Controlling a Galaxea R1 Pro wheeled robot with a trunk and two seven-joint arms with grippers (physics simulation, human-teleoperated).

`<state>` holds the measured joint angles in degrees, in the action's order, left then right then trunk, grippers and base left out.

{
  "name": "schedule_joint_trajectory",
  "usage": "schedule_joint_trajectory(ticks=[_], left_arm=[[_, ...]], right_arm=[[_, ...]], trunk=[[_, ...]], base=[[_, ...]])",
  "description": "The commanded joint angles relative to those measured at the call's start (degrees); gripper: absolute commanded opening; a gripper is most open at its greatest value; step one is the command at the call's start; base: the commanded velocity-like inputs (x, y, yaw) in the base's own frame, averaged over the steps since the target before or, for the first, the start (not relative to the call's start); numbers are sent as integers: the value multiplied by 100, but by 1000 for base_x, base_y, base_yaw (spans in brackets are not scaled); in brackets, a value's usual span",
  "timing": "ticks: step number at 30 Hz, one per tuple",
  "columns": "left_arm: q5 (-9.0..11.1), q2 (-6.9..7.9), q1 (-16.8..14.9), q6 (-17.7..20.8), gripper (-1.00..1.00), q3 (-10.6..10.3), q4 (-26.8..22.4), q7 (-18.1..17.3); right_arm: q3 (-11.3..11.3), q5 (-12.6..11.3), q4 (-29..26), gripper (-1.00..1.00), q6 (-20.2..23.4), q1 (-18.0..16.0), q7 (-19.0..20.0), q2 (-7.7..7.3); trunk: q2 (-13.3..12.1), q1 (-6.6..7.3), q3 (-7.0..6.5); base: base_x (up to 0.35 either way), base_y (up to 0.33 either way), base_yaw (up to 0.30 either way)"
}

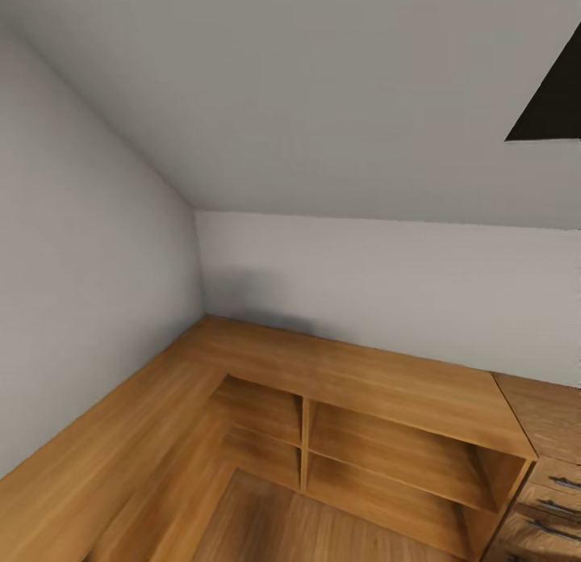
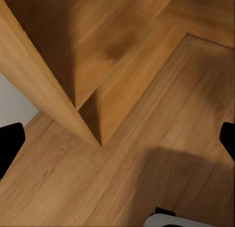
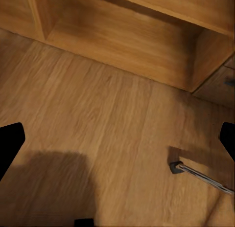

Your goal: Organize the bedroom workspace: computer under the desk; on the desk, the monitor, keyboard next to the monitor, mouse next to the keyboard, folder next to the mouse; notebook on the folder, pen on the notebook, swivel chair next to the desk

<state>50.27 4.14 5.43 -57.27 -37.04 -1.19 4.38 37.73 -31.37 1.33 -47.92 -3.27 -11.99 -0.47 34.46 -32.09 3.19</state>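
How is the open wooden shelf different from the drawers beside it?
The open shelf unit shows bare cubbies split by a divider; the drawers are closed fronts. The drawers carry dark bar handles; the shelf unit has none. The shelf unit looks wider than the visible drawers. The drawers are a darker, duller wood.

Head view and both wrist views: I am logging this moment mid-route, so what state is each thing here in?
Low wood shelf unit: open-fronted, shelves bare.
Drawers: shut.
Left claw: open, holding nothing, over wood floor.
Right claw: open, holding nothing.
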Motion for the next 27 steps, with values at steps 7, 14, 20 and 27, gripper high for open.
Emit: schedule_joint_trajectory(ticks=[7,14,20,27], left_arm=[[9,7,2,-15,100,-49,-13,46],[9,1,2,-1,100,-49,-13,49],[9,4,2,5,100,-49,-13,48],[9,-1,2,14,100,-52,-13,46]], right_arm=[[50,-35,16,100,-16,-7,-31,3],[49,-43,16,100,-16,-7,-31,3],[44,-45,16,100,-16,-7,-31,-1],[41,-50,11,100,-9,-7,-31,3]], trunk=[[8,-5,9],[8,-5,9],[8,-5,9],[8,-5,16]], base=[[311,129,-274],[114,72,-274],[7,4,-275],[-141,127,-289]])
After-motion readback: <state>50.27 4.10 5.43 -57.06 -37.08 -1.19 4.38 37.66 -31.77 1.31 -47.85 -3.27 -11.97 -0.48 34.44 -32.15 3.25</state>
